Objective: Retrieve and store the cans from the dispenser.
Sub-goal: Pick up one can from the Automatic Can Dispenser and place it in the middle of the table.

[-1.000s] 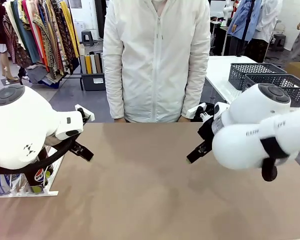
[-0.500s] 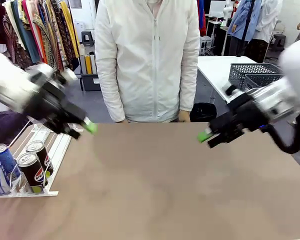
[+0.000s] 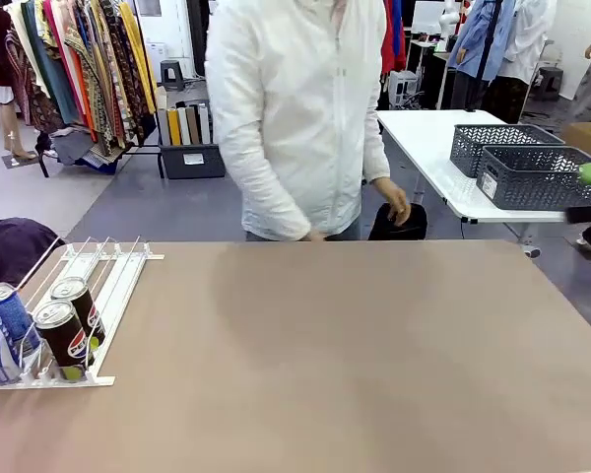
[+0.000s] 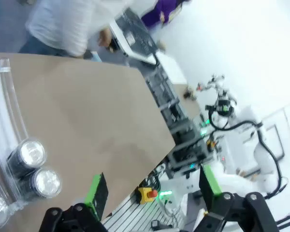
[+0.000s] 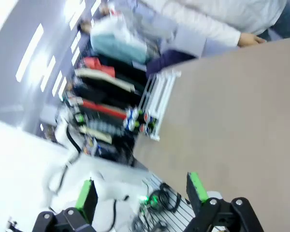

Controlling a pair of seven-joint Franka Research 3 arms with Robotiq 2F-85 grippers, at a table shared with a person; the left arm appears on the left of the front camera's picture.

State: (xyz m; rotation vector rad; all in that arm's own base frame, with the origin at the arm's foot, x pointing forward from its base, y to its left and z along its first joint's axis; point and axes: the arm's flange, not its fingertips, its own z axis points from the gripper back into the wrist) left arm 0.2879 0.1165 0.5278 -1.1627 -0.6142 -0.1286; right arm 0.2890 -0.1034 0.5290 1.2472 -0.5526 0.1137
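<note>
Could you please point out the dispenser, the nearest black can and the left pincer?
dispenser (image 3: 121,296): front view, white side rail.
nearest black can (image 3: 67,347): front view, side wall.
left pincer (image 4: 152,186): left wrist view, midway between fingertips.

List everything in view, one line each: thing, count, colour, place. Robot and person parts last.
Blue cans: 2, blue, dispenser's near end, leftmost.
Black cans: 2, black, right beside the blue.
Dispenser: 1, white, table's left side.
Table: 1, brown, centre.
Baskets: 2, dark grey, on the white side table, far right.
Person: 1, white jacket, far side.
Left claw: 1, black, green pads, open, high above the table.
Right claw: 1, black, green pads, open, off the table's right side.
</note>
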